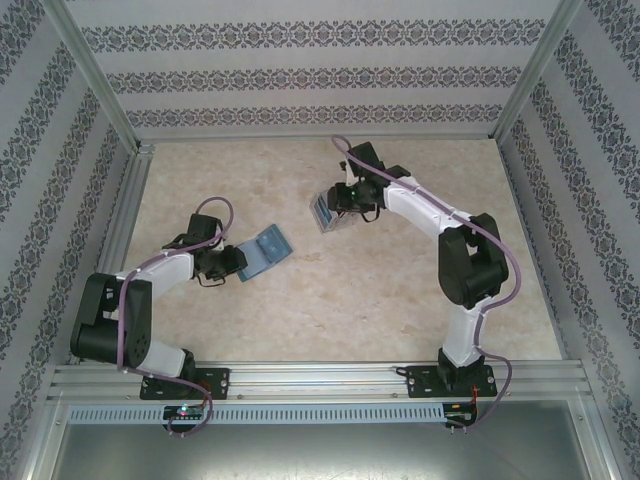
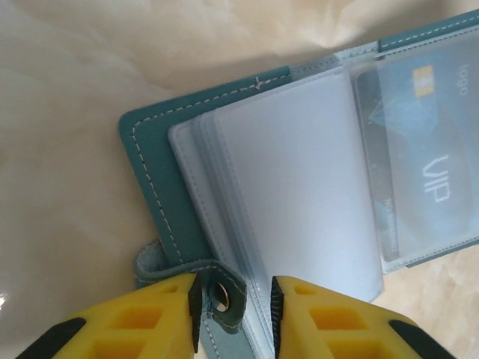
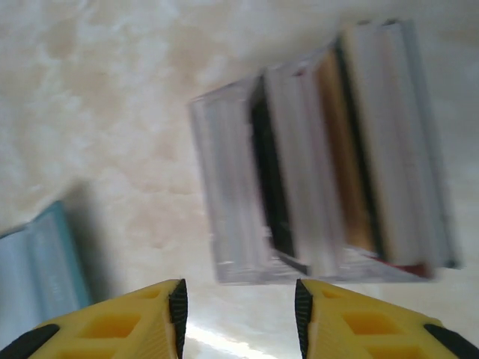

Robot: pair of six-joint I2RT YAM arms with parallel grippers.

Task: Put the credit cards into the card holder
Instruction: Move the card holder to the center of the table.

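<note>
The card holder (image 2: 161, 172) lies open on the table (image 1: 400, 300), directly in front of the left gripper (image 2: 233, 295). The jaws stand partly open, with the snap tab (image 2: 222, 293) between them, and they do not seem to press it. A VIP card (image 2: 426, 149) sits in one clear sleeve. The credit cards (image 3: 329, 149) lie fanned and blurred just ahead of the right gripper (image 3: 239, 307), whose jaws are apart and hold nothing
</note>
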